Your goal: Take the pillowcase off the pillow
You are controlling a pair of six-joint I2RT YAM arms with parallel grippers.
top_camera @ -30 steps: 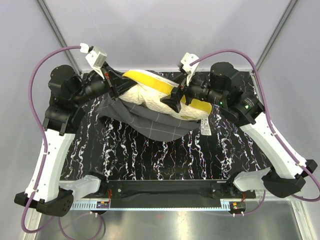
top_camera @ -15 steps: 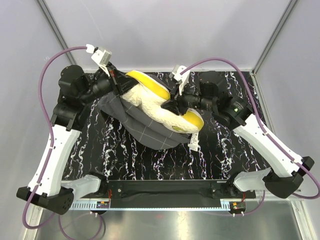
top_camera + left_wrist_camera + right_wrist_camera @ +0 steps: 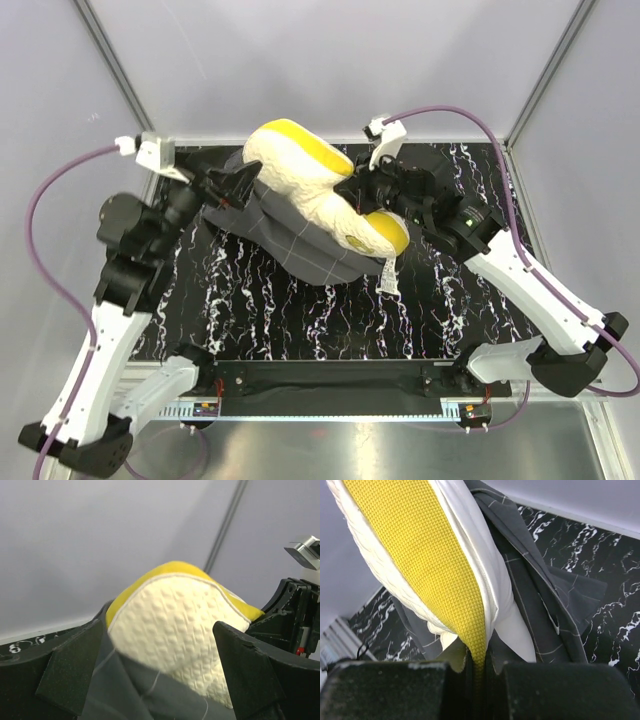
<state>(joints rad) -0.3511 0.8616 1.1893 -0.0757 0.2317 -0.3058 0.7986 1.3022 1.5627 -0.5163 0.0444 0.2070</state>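
The cream quilted pillow (image 3: 300, 175) with its yellow side edge (image 3: 318, 158) is held up at an angle over the back of the table. My right gripper (image 3: 352, 190) is shut on that yellow edge (image 3: 420, 555), pinched between the jaws (image 3: 479, 666). The dark grey grid-patterned pillowcase (image 3: 300, 245) sags off the pillow's lower part onto the table and still wraps its lower end. My left gripper (image 3: 236, 185) is open just left of the pillow. Pillow (image 3: 175, 625) and pillowcase (image 3: 150, 695) show between its spread fingers (image 3: 70, 672), held by neither.
The black white-veined tabletop (image 3: 300, 320) lies under everything. A white tag (image 3: 388, 276) hangs from the pillow's right end. Grey enclosure walls and a metal frame post (image 3: 115, 70) stand close behind the arms.
My left gripper has let go of the pillow's left end, opened and drawn back to the left. My right gripper has shut on the pillow's yellow edge, and the pillowcase has slipped lower.
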